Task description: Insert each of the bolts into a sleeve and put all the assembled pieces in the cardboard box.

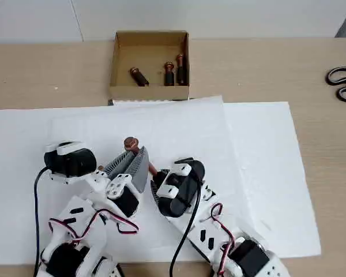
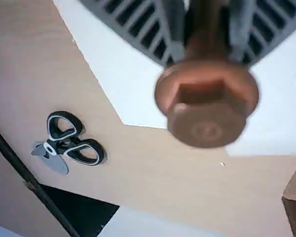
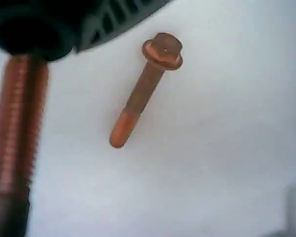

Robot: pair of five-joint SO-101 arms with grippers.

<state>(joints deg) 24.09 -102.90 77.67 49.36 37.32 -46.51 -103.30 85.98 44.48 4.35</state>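
- Grey ribbed fingers (image 2: 133, 19) of the left gripper (image 1: 132, 153) are pressed against a gripped bolt (image 1: 131, 143). From where I stand, its copper hex head pokes out just past the tips, above the white paper (image 1: 248, 173).
- Seen from the left wrist, that flanged head faces the camera head-on, with the shank clamped between the two fingers.
- Farther back on the wooden table (image 1: 46, 69), beyond the paper's far edge, sits the cardboard box (image 1: 150, 92). Three assembled pieces (image 1: 169, 74) lie inside it, one apart from the other two.
- Just right of the left gripper is the right gripper (image 1: 154, 180). It is pinching a black sleeve.
- A threaded shank (image 3: 15, 133), copper, runs close along the right wrist camera under a black sleeve held by the right gripper.
- Beyond that shank, a loose bolt (image 3: 148, 89) lies flat on the paper, touching nothing.
- At the far right edge, black-handled scissors (image 1: 343, 83) rest on bare wood, well apart from the box.
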